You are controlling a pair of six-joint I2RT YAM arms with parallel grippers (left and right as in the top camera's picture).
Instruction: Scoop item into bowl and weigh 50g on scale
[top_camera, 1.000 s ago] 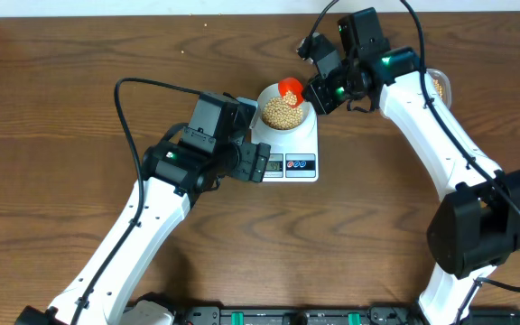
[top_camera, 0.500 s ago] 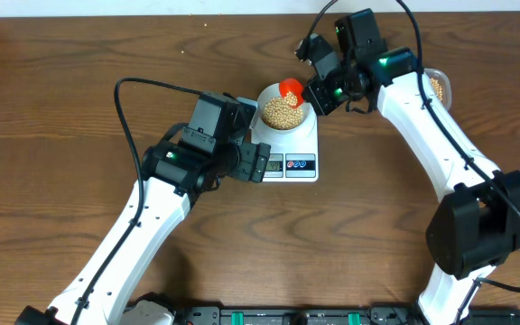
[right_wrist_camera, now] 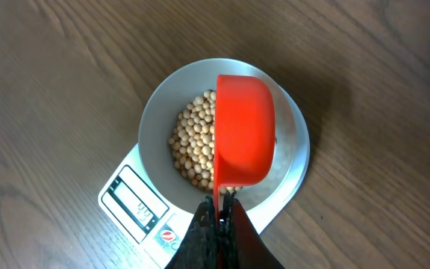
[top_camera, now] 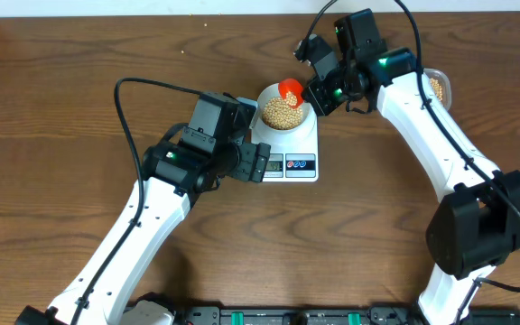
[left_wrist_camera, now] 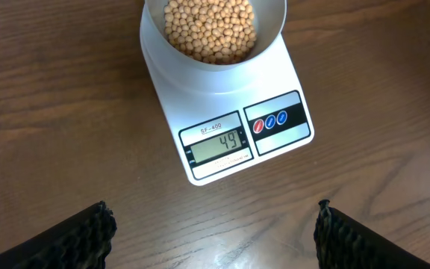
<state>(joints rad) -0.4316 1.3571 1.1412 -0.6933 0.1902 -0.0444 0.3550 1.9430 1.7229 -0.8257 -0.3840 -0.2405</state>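
Beans [right_wrist_camera: 189,149] under scoop [right_wrist_camera: 243,127], scoop in right fingers [right_wrist_camera: 200,240]

Bowl [right_wrist_camera: 159,119] on scale [left_wrist_camera: 170,112] on desk [top_camera: 61,90]
Beans [left_wrist_camera: 209,28] lie in the bowl; a scoop [right_wrist_camera: 243,131] hangs over its rear edge.

The scale [top_camera: 301,144], flat, white and rectangular, lies on the table toward the middle of its far edge. Its grey display [left_wrist_camera: 215,144] reads 49, and that display and the round red and blue buttons [left_wrist_camera: 269,123] sit on the end facing the near edge. The bowl [left_wrist_camera: 155,33], small, round and white, stands upright on the scale's far end, narrower than the scale, and the beans [left_wrist_camera: 209,26], small, round and tan-yellow, lie heaped in it to a little below the rim.
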